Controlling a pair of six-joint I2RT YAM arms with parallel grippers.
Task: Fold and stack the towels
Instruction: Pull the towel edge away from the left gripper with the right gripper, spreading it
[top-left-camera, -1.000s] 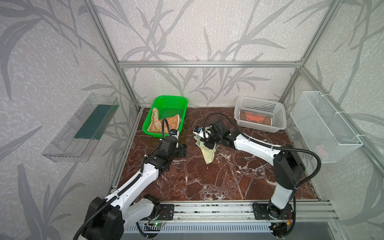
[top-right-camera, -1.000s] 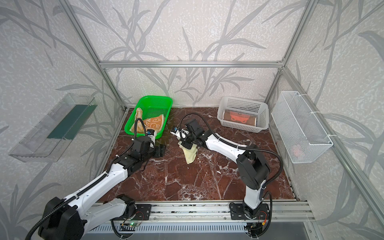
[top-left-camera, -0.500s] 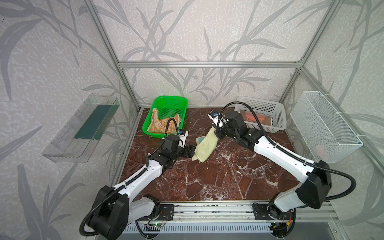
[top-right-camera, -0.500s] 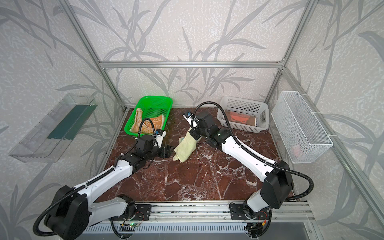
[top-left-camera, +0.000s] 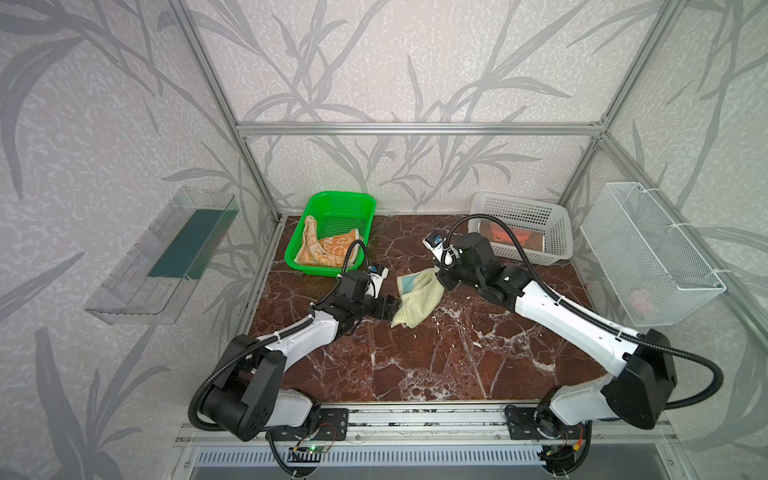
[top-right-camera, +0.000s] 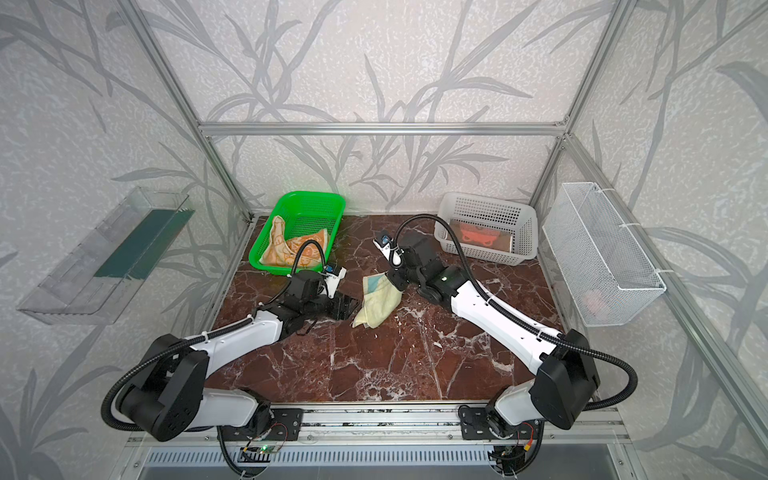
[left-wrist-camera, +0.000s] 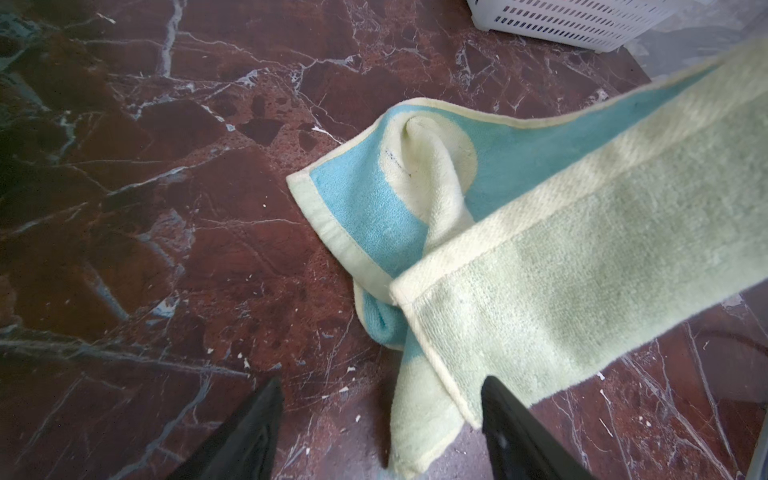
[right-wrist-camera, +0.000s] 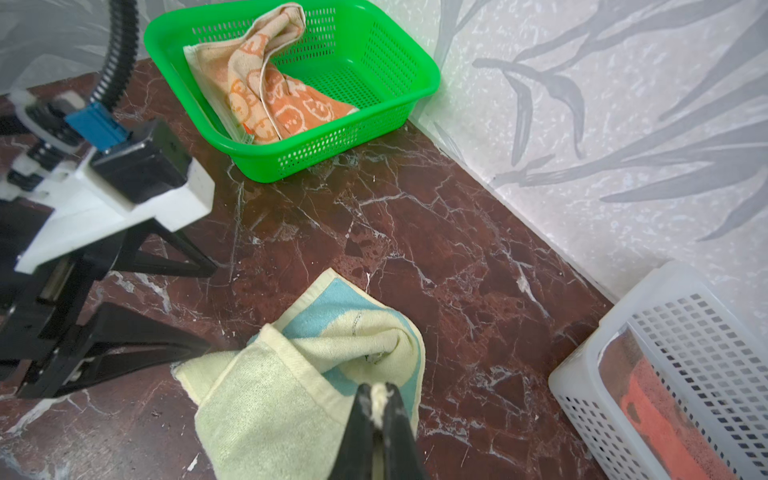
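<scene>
Yellow towel (top-left-camera: 417, 297) sags from clenched right jaws, left jaws agape beside it, green basket (top-left-camera: 340, 193) behind.

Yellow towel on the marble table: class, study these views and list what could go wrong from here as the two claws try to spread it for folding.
1. The right claw pinches only a small bunched tip of the yellow towel; a pull could slip it free.
2. The towel is twisted and doubled over, so the open left claw, right at its edge, may catch two layers and leave a crooked fold.
</scene>
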